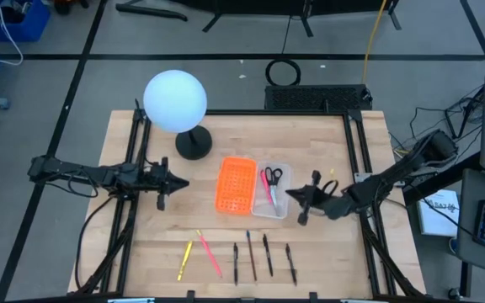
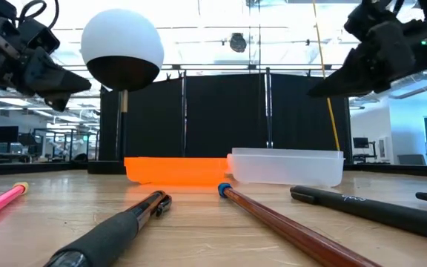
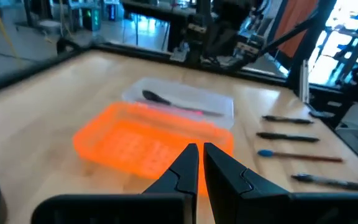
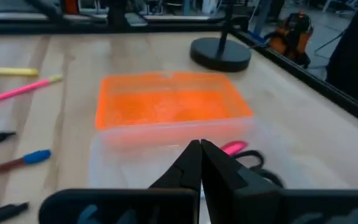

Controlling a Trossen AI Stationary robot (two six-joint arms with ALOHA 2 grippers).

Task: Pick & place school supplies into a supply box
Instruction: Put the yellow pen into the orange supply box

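Wooden worktop (image 1: pixel 141 227): black-handled scissors (image 1: pixel 272 178) lie in the clear translucent plastic supply box (image 1: pixel 281 206) beside an orange perforated tray (image 1: pixel 236 184); right fingers (image 1: pixel 303 194) pressed together empty above it, left fingers (image 1: pixel 168 183) nearly together.

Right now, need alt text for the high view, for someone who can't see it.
On a wooden table, scissors lie in a clear supply box beside an orange tray. The right gripper, shut and empty, sits by the box; the left gripper waits left of the orange tray. Six pens and pencils line the near edge.
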